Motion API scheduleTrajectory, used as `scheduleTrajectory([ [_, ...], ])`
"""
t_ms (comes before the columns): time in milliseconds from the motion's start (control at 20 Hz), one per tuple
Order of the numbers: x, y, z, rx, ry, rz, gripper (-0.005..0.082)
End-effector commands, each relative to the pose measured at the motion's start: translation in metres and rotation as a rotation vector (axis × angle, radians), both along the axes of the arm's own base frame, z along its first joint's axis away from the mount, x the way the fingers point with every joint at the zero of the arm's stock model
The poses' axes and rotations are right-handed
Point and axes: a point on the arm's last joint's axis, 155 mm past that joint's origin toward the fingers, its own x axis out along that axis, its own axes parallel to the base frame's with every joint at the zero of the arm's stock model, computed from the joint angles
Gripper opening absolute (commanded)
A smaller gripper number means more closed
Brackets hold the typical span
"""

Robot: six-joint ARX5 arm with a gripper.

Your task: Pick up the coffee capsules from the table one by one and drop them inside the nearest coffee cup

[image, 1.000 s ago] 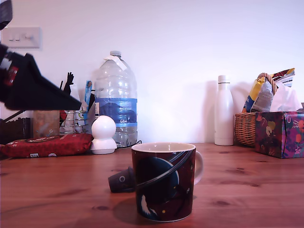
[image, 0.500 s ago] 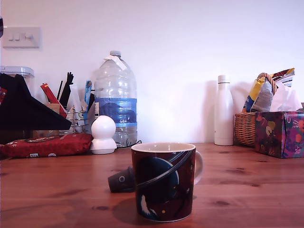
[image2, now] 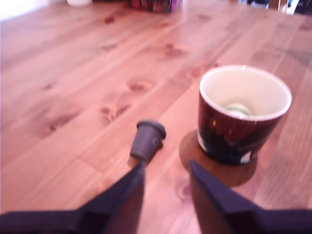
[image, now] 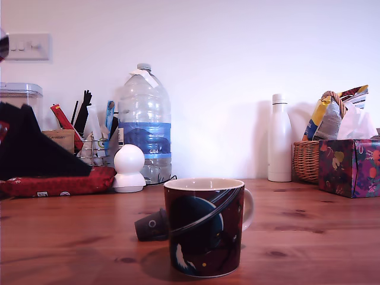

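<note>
One dark grey capsule point(image2: 147, 139) lies on its side on the tabletop point(image2: 73, 97) beside the cup point(image2: 241, 117), where we note a pale capsule point(image2: 237, 108) already inside; the jaws stand open and empty just short of it, so we judge descent and closure due.

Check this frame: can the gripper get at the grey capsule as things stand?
Probably yes. In the wrist view the gripper is open and the grey capsule lies on its side on bare table just ahead of the fingertips. The mug stands apart from it, beside the path.
</note>
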Motion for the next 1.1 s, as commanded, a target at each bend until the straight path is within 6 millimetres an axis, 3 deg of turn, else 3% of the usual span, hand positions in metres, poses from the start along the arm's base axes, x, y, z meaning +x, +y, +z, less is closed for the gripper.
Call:
scheduleTrajectory([
  [0,-0.002,-0.001,-0.004,0.012,-0.013,-0.017,0.0793],
  [750,0.021,-0.022,-0.026,-0.013,-0.048,-0.082,0.0792],
  [1050,0.033,-0.044,-0.042,0.002,-0.004,-0.13,0.0792],
])
